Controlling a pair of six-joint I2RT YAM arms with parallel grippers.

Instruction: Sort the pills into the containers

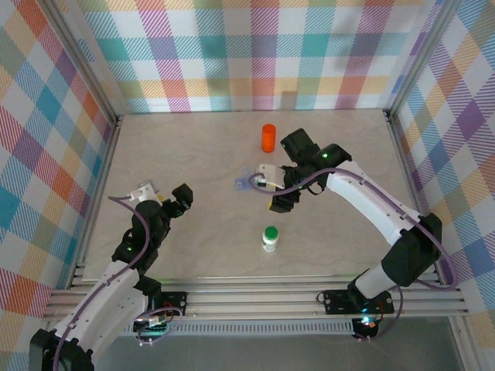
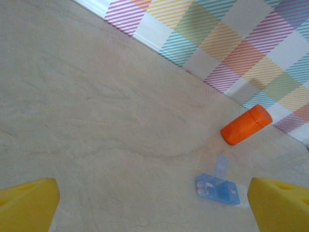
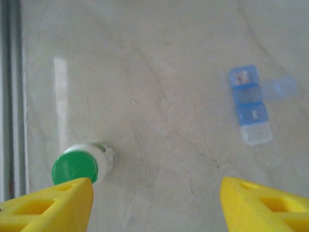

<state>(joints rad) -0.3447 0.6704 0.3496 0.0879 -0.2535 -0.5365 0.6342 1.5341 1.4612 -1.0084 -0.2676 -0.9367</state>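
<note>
1. The pill-box strip (image 1: 249, 182) lay flat on the table (image 1: 193, 154), just above the middle of the top view. It sat at the upper right of the right wrist view (image 3: 248, 104) and low and right of centre in the left wrist view (image 2: 218, 188).
2. One lid (image 3: 279, 88) was swung open to the side of the strip.
3. I saw pale specks (image 3: 243, 76) in two compartments, too small for me to tell what they were.
4. My right hand (image 1: 281, 202) hung just to the lower right of the strip in the top view, not touching it. It was released: its fingers (image 3: 265, 205) stood apart, with bare table between them.
5. The white bottle with a green cap (image 1: 270, 238) stood upright below centre in the top view. In the right wrist view (image 3: 82, 164) it was at the lower left, just beside one finger.
6. The orange bottle (image 1: 267, 137) stood above the strip in the top view, near it but apart. It appeared at the right of the left wrist view (image 2: 246, 125).
7. My left hand (image 1: 181, 198) was at the left of the top view, well apart from the strip. It was released too, jaws spread wide over bare table (image 2: 154, 210).
</note>
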